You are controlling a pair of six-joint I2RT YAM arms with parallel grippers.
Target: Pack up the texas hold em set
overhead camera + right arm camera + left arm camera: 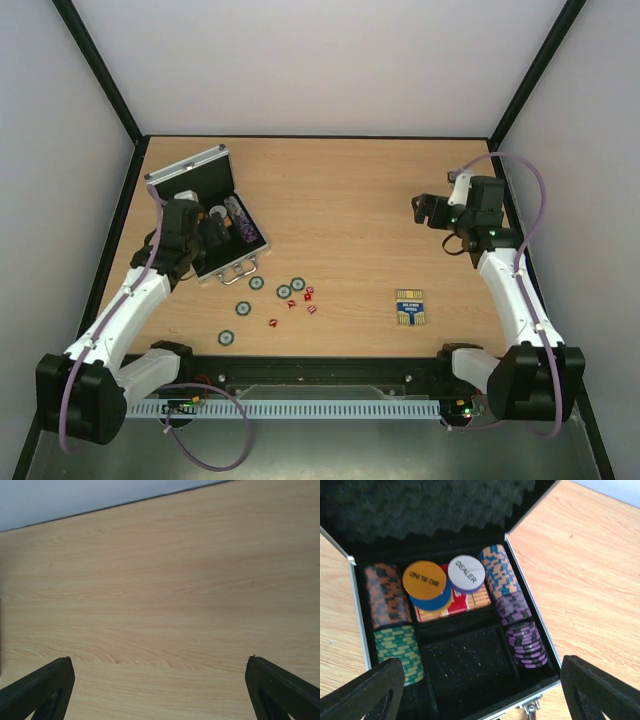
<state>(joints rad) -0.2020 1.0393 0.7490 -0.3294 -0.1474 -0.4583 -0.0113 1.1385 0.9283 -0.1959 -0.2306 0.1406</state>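
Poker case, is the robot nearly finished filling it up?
Partly. Done: chip stacks and the dealer button sit inside the open case. In hand: nothing; the left fingers hover open above it, and the right fingers are open over the table. Left: loose chips, the red dice and the card box lie on the table, and the lid is up.

Tiny red dice (309, 291): faces illegible.
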